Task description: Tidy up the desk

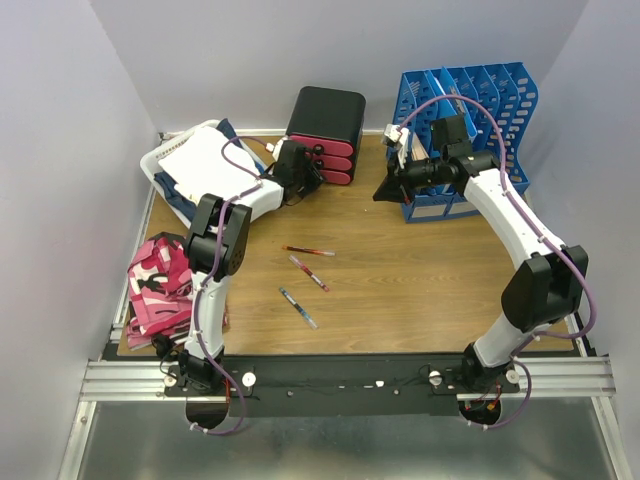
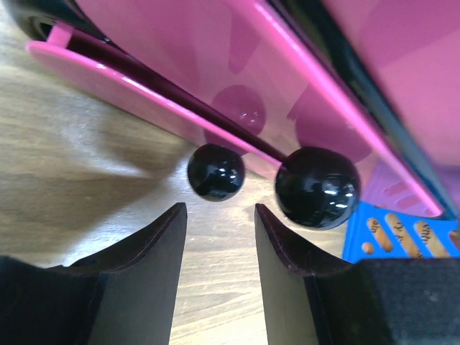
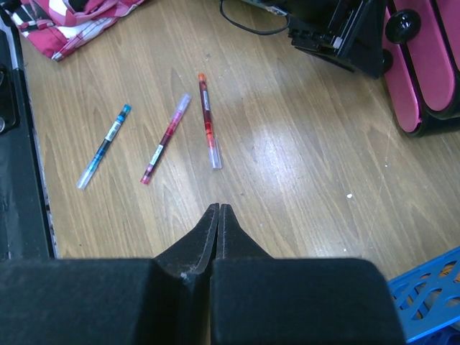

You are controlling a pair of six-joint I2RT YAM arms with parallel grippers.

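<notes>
The wood-grain desk point(image 1: 400, 290) holds three pens: a red one point(image 1: 308, 250), a pink one point(image 1: 309, 273) and a blue one point(image 1: 298, 307); they also show in the right wrist view point(image 3: 207, 121), point(image 3: 164, 139), point(image 3: 105, 144). My left gripper point(image 2: 219, 212) is open and empty, right in front of the black drawer unit point(image 1: 326, 133), its fingertips just short of a black drawer knob point(image 2: 215, 172); a second knob point(image 2: 317, 187) is to its right. My right gripper point(image 3: 218, 208) is shut and empty, held above the desk near the blue file rack point(image 1: 470, 120).
A white basket with cloths point(image 1: 195, 160) stands at the back left. A pink patterned cloth point(image 1: 160, 285) lies at the left edge. The black and silver rail point(image 1: 350, 380) runs along the front. The unit's pink drawers point(image 2: 237, 79) fill the upper right of the left wrist view.
</notes>
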